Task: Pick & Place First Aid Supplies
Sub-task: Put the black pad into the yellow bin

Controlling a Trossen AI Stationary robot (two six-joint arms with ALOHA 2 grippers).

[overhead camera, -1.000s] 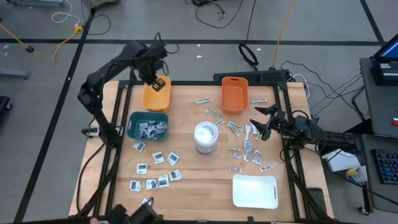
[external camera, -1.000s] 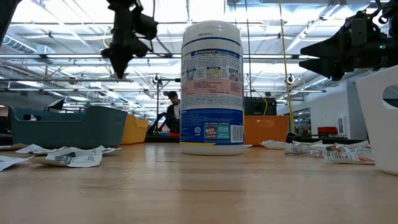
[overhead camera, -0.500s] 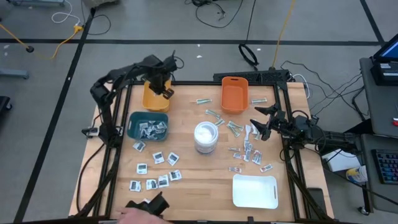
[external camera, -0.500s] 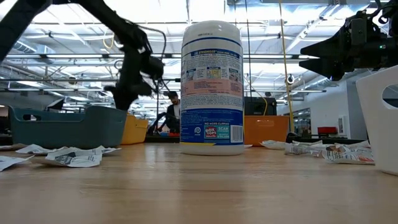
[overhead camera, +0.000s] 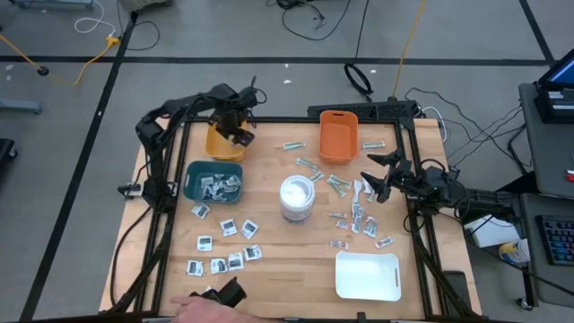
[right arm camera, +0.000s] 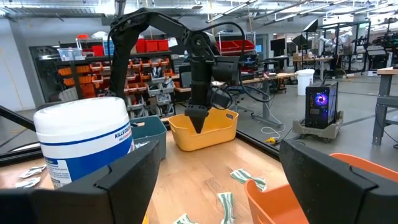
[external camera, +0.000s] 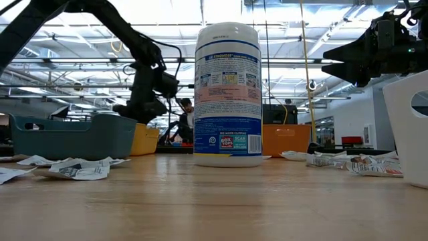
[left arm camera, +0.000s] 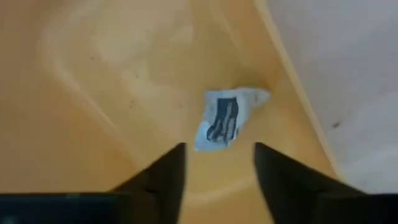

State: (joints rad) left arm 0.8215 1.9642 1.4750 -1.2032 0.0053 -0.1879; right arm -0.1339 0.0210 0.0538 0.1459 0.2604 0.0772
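Observation:
My left gripper (left arm camera: 217,163) is open and points down into the yellow bin (overhead camera: 224,142) at the table's far left. One white packet with a dark centre (left arm camera: 227,118) lies on the bin's floor against its wall, just beyond the fingertips and free of them. My right gripper (overhead camera: 375,179) hangs open above the table's right side, over loose strips and sachets (overhead camera: 359,215). More white square packets (overhead camera: 229,247) lie on the wood near the left front. Others sit in the teal bin (overhead camera: 213,180).
A white wipes canister (overhead camera: 297,197) stands mid-table. The orange bin (overhead camera: 338,136) is at the far right, and a white tray (overhead camera: 368,275) at the near right. A person's hand (overhead camera: 199,309) with a dark object shows at the near edge.
My left gripper has come down from above the yellow bin into it, shifting a little toward the table's right edge. The person's hand has come into view at the near edge.

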